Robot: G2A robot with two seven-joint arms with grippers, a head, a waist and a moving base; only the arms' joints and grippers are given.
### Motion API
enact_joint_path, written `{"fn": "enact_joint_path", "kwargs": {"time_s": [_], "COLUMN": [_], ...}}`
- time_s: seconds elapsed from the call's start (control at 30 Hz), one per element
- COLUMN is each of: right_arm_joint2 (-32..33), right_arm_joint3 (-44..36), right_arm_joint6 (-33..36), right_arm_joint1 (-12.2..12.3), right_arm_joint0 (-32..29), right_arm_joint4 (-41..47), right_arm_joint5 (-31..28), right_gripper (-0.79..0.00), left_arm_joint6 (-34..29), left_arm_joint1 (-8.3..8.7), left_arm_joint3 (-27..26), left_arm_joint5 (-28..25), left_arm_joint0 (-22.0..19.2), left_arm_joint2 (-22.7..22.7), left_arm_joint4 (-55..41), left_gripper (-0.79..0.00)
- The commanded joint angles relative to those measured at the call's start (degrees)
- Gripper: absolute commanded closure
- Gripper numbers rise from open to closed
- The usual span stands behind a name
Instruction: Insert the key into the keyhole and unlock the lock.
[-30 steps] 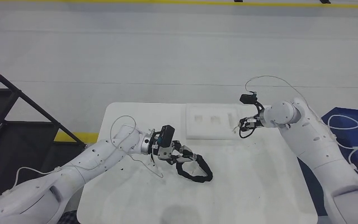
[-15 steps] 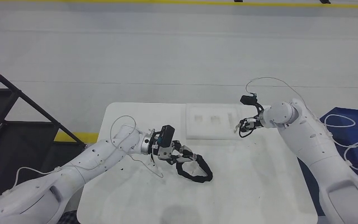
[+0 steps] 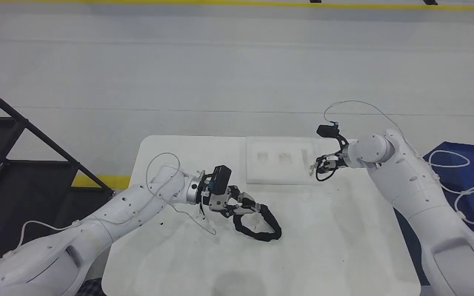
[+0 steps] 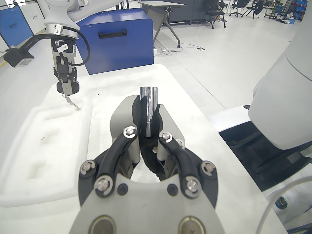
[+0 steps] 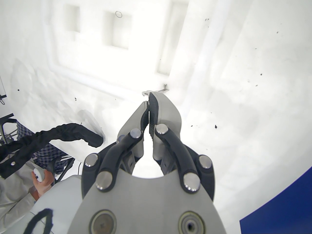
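The lock [image 4: 149, 103] is a cable lock: a short chrome cylinder, smooth and bright, joined to a thick cable in a black cloth sleeve; in the top view the cable hangs as a closed loop from the left gripper, above the table [image 3: 348, 244], in the lower centre of the frame. The left gripper [image 4: 147, 116] is clamped on the lock where the cylinder meets the sleeve; the cylinder sticks out past the fingertips, its end face seen edge-on, the keyhole hidden.

The key [image 5: 157, 90] is small, thin and silver-grey; the right gripper [image 5: 149, 104] has its pads pressed together on it, with a short bit of metal showing beyond the tips. In the top view that gripper sits right of centre, at the right end of the foam tray [image 3: 274, 176], well apart from the lock. The key's tip is at the tray's surface just beside the end of a long slot; whether it touches I cannot tell. The tray is white with two square pockets and the long slot; a small thin ring [image 5: 118, 14] lies at the edge of the middle pocket.

Labels: small white tags [image 4: 63, 47] on the right arm's wrist, seen from the left wrist view, carry dark print too small to read.
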Motion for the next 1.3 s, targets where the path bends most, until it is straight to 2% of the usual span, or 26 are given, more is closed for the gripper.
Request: {"fn": "enact_joint_path", "kwargs": {"time_s": [0.0,1.27], "right_arm_joint2": [0.05,5.12], "right_arm_joint3": [-0.37,-6.27], "right_arm_joint6": [0.11,0.94], "right_arm_joint1": [0.0,1.83], "right_arm_joint0": [-0.14,-4.16], "right_arm_joint4": [-0.24,-3.0], "right_arm_joint5": [0.21,1.59], "right_gripper": [0.0,0.0], "left_arm_joint6": [0.0,0.0], "left_arm_joint1": [0.0,0.0], "left_arm_joint3": [0.0,0.0], "left_arm_joint5": [0.0,0.0], "left_arm_joint0": [0.0,0.0], "left_arm_joint2": [0.0,0.0], "left_arm_joint4": [0.0,0.0], "left_gripper": [0.0,0.0]}}
